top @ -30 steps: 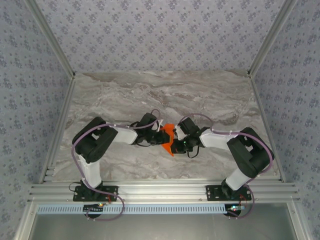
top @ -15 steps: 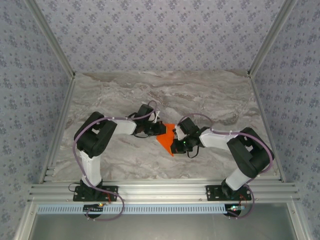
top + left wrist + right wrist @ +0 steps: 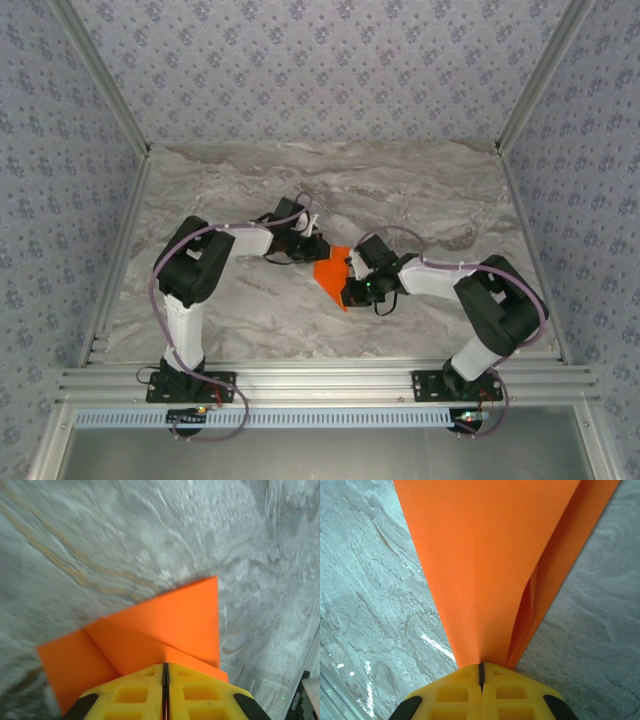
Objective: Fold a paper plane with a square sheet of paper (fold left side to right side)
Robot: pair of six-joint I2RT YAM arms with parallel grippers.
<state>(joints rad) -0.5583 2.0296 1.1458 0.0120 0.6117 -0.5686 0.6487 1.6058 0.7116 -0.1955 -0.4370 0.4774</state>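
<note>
The square sheet of paper (image 3: 328,272), bright orange and creased into a pointed shape, lies low over the middle of the marble table. My left gripper (image 3: 312,252) sits at its upper left edge. In the left wrist view its yellow fingers (image 3: 130,695) are pressed together with an orange sliver in the slit. Layered flaps of the sheet (image 3: 170,620) spread out ahead of them. My right gripper (image 3: 350,288) is shut on the sheet's right side. In the right wrist view the folded sheet (image 3: 490,555) fans out from the closed tips of that gripper (image 3: 481,666).
The marble table (image 3: 400,190) stretches bare behind and to both sides of the arms. Aluminium rails (image 3: 320,380) run along its front edge and sides, and patterned walls close in the back and sides.
The left gripper has swung up and to the left, away from the right gripper. The raised orange flap has come down flatter. The right arm has stayed put.
</note>
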